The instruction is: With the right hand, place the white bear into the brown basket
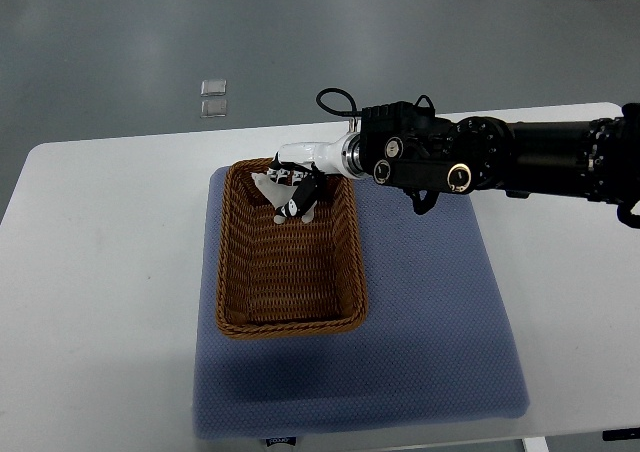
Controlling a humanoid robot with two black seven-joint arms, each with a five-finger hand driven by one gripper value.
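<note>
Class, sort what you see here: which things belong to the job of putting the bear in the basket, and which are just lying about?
Belongs to the job:
right hand, over the basket's far end
white bear, under the hand
brown basket

Just lying about:
blue mat under the basket
white table
two clear squares on the floor

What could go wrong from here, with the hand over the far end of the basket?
The right hand hangs low over the brown basket at its far rim, so the fingers might catch the wicker on the way out. The white bear is hard to tell from the white hand, so a release is hard to confirm.
</note>
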